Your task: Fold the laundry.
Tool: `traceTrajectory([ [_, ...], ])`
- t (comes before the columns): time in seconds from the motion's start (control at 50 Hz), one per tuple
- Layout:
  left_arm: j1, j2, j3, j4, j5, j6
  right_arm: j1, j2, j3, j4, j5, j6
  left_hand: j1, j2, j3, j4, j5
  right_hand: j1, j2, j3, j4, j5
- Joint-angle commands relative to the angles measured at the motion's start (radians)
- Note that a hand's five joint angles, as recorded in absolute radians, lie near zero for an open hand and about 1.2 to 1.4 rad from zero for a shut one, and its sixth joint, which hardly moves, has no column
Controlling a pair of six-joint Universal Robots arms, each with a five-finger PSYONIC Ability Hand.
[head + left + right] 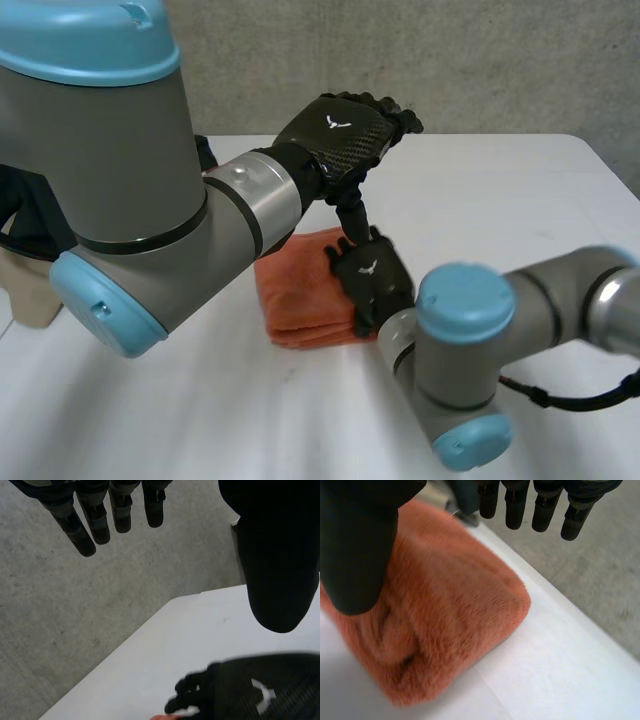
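- The robot's left arm (120,200) bulks closest, grey with light-blue caps, reaching in from the near left across the white worktop (500,200).
- The right arm (470,340) comes in from the near right and bends back towards the middle.
- A folded orange towel (300,290) lies as a thick, soft bundle in the middle of the worktop, well back from its front edge.
- The left hand (340,135) hangs in the air above the towel's far side, fingers (95,525) straight and spread, holding nothing; its thumb points down at the other hand.
- The right hand (370,280) sits over the towel's right end, fingers (540,510) straight and apart, thumb over the cloth, nothing clamped.
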Motion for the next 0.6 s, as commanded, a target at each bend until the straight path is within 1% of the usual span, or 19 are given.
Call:
traceTrajectory([
  [0.02,-0.004,0.035,-0.022,0.006,0.002,0.001,-0.079,-0.048,-0.076,0.281,-0.018,0.437,-0.018,-0.024,-0.027,-0.022,-0.050,-0.031,-0.029,-0.030,-0.032,-0.045],
  [0.08,-0.002,0.038,-0.022,0.007,0.002,-0.002,-0.112,-0.036,-0.087,0.347,-0.023,0.506,-0.018,-0.024,-0.027,-0.022,-0.050,-0.031,-0.029,-0.030,-0.032,-0.045],
  [0.12,0.001,0.041,-0.024,0.007,0.002,-0.002,-0.122,-0.031,-0.085,0.362,-0.030,0.525,-0.018,-0.024,-0.027,-0.022,-0.050,-0.031,-0.029,-0.030,-0.032,-0.045],
  [0.26,0.002,0.046,-0.024,0.007,0.003,-0.003,-0.144,0.016,-0.087,0.297,-0.105,0.536,-0.018,-0.024,-0.027,-0.022,-0.050,-0.031,-0.029,-0.030,-0.032,-0.045],
  [0.42,0.004,0.046,-0.028,0.012,0.003,-0.003,-0.141,0.082,-0.104,0.207,-0.116,0.508,-0.018,-0.024,-0.027,-0.022,-0.050,-0.031,-0.029,-0.030,-0.032,-0.045],
  [0.48,0.007,0.046,-0.032,0.012,0.003,-0.005,-0.126,0.118,-0.128,0.191,-0.113,0.487,-0.018,-0.024,-0.027,-0.022,-0.050,0.024,0.027,0.025,0.023,0.011],
  [0.5,0.007,0.046,-0.032,0.012,0.003,-0.005,-0.123,0.124,-0.134,0.191,-0.113,0.481,-0.018,-0.024,-0.027,-0.022,-0.050,0.074,0.076,0.075,0.073,0.061],
  [0.52,0.008,0.046,-0.035,0.015,0.005,-0.005,-0.116,0.138,-0.145,0.193,-0.112,0.469,-0.018,-0.024,-0.027,-0.022,-0.050,0.191,0.193,0.192,0.190,0.177],
  [0.56,0.010,0.046,-0.035,0.017,0.005,-0.005,-0.115,0.148,-0.154,0.193,-0.110,0.461,-0.018,-0.024,-0.027,-0.022,-0.050,0.300,0.302,0.301,0.299,0.286],
  [0.58,0.010,0.046,-0.035,0.018,0.005,-0.005,-0.115,0.152,-0.160,0.194,-0.110,0.458,-0.018,-0.024,-0.027,-0.022,-0.050,0.446,0.448,0.447,0.445,0.433],
  [0.6,0.011,0.046,-0.036,0.018,0.007,-0.006,-0.121,0.150,-0.163,0.194,-0.110,0.458,-0.018,-0.024,-0.027,-0.022,-0.050,1.183,1.185,1.184,1.182,1.170],
])
